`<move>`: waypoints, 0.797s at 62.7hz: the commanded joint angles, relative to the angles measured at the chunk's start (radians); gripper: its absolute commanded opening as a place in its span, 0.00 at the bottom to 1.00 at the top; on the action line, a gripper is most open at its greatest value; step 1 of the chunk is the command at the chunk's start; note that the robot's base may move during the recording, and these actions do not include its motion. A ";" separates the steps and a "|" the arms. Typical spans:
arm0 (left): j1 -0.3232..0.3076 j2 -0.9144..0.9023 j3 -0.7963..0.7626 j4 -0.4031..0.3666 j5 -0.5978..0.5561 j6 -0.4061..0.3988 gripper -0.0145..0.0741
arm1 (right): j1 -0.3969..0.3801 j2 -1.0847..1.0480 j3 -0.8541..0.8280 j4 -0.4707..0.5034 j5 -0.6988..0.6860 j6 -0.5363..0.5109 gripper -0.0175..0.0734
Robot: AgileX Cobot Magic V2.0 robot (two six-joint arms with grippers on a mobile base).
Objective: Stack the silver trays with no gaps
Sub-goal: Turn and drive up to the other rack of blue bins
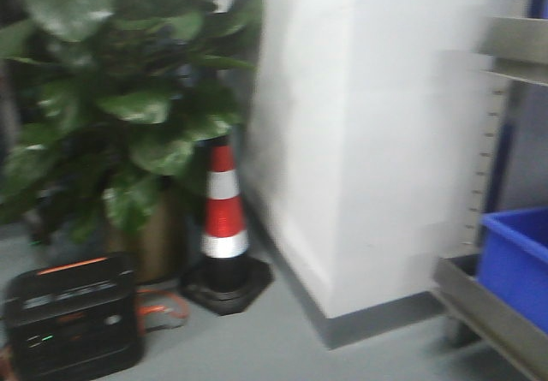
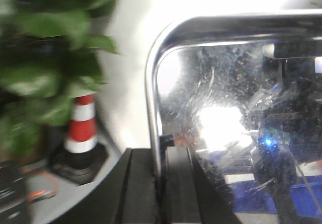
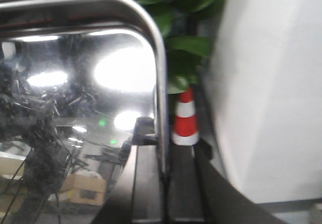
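Clamps tray [image 2: 226, 108] left rim between closed left gripper [image 2: 161, 153] jaws, bottom centre of frame; clamps right rim likewise with right gripper [image 3: 165, 151], bottom centre, with tray filling about half of both wrist frames

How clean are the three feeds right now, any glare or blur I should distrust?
Front view: motion-blurred throughout, cone and plant smeared. Left wrist: white glare patch on the tray floor, wall blown out, plant soft. Right wrist: bright reflections across the tray, mirrored clutter below them.
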 commanded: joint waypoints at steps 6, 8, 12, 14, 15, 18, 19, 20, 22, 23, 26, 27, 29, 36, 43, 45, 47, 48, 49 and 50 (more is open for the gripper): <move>-0.011 -0.005 -0.009 -0.022 -0.032 0.003 0.14 | 0.002 -0.012 -0.011 -0.005 -0.075 0.007 0.11; -0.011 -0.005 -0.009 -0.022 -0.032 0.003 0.14 | 0.002 -0.012 -0.011 -0.005 -0.075 0.007 0.11; -0.011 -0.005 -0.009 -0.022 -0.032 0.003 0.14 | 0.002 -0.012 -0.011 -0.005 -0.075 0.007 0.11; -0.011 -0.005 -0.009 -0.022 -0.032 0.003 0.14 | 0.002 -0.012 -0.011 -0.005 -0.075 0.007 0.11; -0.011 -0.005 -0.009 -0.022 -0.032 0.003 0.14 | 0.002 -0.012 -0.011 -0.005 -0.075 0.007 0.11; -0.011 -0.005 -0.009 -0.022 -0.032 0.003 0.14 | 0.002 -0.012 -0.011 -0.005 -0.075 0.007 0.11; -0.011 -0.005 -0.009 -0.022 -0.032 0.003 0.14 | 0.002 -0.012 -0.011 -0.005 -0.075 0.007 0.11; -0.011 -0.005 -0.009 -0.022 -0.032 0.003 0.14 | 0.002 -0.012 -0.011 -0.005 -0.075 0.007 0.11; -0.011 -0.005 -0.009 -0.022 -0.032 0.003 0.14 | 0.002 -0.012 -0.011 -0.005 -0.075 0.007 0.11; -0.011 -0.005 -0.009 -0.022 -0.032 0.003 0.14 | 0.002 -0.012 -0.011 -0.005 -0.075 0.007 0.11; -0.011 -0.005 -0.009 -0.022 -0.032 0.003 0.14 | 0.002 -0.012 -0.011 -0.005 -0.075 0.007 0.11; -0.011 -0.005 -0.009 -0.022 -0.032 0.003 0.14 | 0.002 -0.012 -0.011 -0.005 -0.075 0.007 0.11; -0.011 -0.005 -0.009 -0.022 -0.032 0.003 0.14 | 0.002 -0.012 -0.011 -0.005 -0.075 0.007 0.11; -0.011 -0.005 -0.009 -0.022 -0.032 0.003 0.14 | 0.002 -0.012 -0.011 -0.005 -0.075 0.007 0.11; -0.011 -0.005 -0.009 -0.022 -0.032 0.003 0.14 | 0.002 -0.012 -0.011 -0.005 -0.075 0.007 0.11; -0.011 -0.005 -0.009 -0.022 -0.032 0.003 0.14 | 0.002 -0.012 -0.011 -0.005 -0.075 0.007 0.11; -0.011 -0.005 -0.009 -0.022 -0.032 0.003 0.14 | 0.002 -0.012 -0.011 -0.005 -0.075 0.007 0.11; -0.011 -0.005 -0.009 -0.022 -0.032 0.003 0.14 | 0.002 -0.012 -0.011 -0.005 -0.075 0.007 0.11; -0.011 -0.005 -0.009 -0.022 -0.032 0.003 0.14 | 0.002 -0.012 -0.011 -0.005 -0.075 0.007 0.11; -0.011 -0.005 -0.009 -0.022 -0.032 0.003 0.14 | 0.002 -0.012 -0.011 -0.005 -0.075 0.007 0.11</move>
